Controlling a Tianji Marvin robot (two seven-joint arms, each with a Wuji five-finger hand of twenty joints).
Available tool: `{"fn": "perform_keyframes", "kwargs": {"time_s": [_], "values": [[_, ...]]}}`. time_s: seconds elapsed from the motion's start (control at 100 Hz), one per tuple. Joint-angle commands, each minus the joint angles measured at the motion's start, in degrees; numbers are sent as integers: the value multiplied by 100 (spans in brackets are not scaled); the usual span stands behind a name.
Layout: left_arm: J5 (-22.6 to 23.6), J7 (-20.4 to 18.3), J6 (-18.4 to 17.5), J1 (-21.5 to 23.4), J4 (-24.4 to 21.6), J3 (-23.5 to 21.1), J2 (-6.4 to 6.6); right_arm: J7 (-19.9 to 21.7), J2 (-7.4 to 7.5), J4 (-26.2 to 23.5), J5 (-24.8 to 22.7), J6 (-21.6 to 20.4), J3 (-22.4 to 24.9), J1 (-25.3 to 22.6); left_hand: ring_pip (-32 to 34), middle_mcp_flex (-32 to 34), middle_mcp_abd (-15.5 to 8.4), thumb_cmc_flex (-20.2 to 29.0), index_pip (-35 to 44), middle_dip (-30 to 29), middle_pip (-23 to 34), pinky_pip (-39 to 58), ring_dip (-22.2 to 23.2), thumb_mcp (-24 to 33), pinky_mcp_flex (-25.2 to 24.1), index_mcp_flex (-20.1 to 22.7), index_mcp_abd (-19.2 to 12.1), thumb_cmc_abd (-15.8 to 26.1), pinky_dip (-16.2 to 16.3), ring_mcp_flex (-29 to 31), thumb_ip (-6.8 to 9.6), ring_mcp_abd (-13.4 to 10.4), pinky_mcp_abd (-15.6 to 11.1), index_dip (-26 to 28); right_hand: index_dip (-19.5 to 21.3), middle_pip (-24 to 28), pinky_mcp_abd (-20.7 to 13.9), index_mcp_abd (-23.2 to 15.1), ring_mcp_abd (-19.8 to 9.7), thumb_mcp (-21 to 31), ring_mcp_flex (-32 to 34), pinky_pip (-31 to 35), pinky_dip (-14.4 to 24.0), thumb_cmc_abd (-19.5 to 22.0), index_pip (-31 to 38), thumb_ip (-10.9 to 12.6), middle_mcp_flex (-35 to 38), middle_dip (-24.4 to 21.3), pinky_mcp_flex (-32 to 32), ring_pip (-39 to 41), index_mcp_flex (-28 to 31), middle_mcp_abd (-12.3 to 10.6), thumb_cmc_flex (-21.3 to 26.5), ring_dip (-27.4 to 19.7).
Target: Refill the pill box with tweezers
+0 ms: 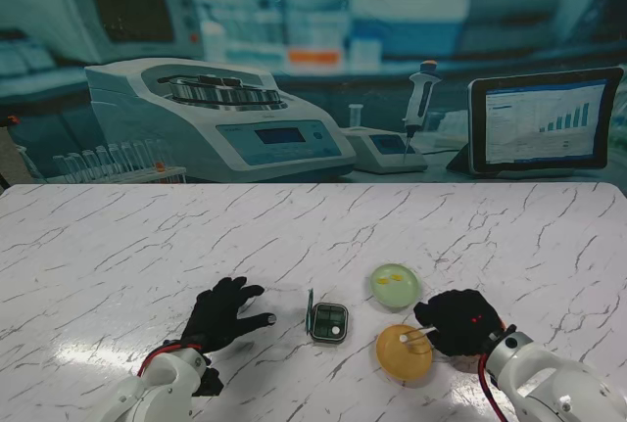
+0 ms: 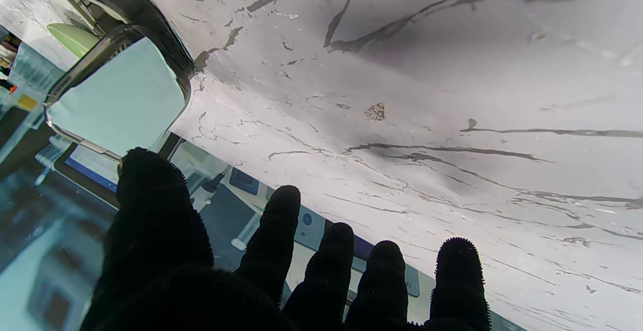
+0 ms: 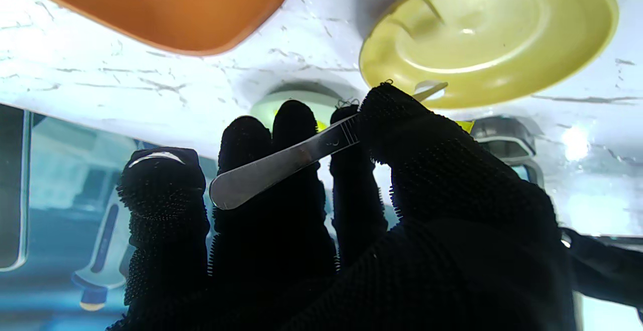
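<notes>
The right hand (image 1: 458, 321) pinches one pair of tweezers (image 3: 281, 162), tips aimed left over the orange dish (image 1: 404, 351), one of two; left hand (image 1: 223, 314) spread, empty, beside the single open pill box (image 1: 330, 322).

stand: high, looking down | wrists: close, along fingers | shared: pill box (image 1: 329, 322)

Glossy marble-look table (image 1: 490, 236), smooth metal tweezers (image 3: 281, 162), knit-gloved right hand (image 3: 351, 210).

Lab: centrifuge (image 1: 220, 114), pipette (image 1: 420, 94) backdrop
</notes>
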Motion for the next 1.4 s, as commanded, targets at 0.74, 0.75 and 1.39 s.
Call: {"fn": "perform_keyframes", "kwargs": {"time_s": [0.74,0.75,1.39], "values": [[31,-28,-263,53,6,-33,-31,-338,-50,6,174,478,-1281,745,-136,-156,13,-113,-45,-64,-92,-229,-6,63,-56,-110,-173,215,111,-230,195,-50,58,-72,238,84,-3013,-276,-195,155,88,207,34,166,261,210,47,35,97,180,173,163,262,96],[31,-28,-264,53,7,-33,-31,-333,-50,19,183,492,-1302,761,-135,-156,8,-112,-47,-64,-92,-229,-6,64,-56,-114,-176,216,111,-229,195,-52,58,-73,238,83,-3012,-277,-194,150,88,207,34,168,265,207,47,34,95,179,179,163,259,95],[30,-24,-333,71,18,-55,-29,-233,-71,725,716,1118,-2140,1449,-136,-160,14,-115,-45,-63,-94,-232,-5,63,-56,-109,-184,218,114,-232,195,-49,60,-71,-211,-89,-2878,-251,-122,-239,-38,110,6,239,117,-122,-11,-167,-62,32,114,169,488,19]]}}
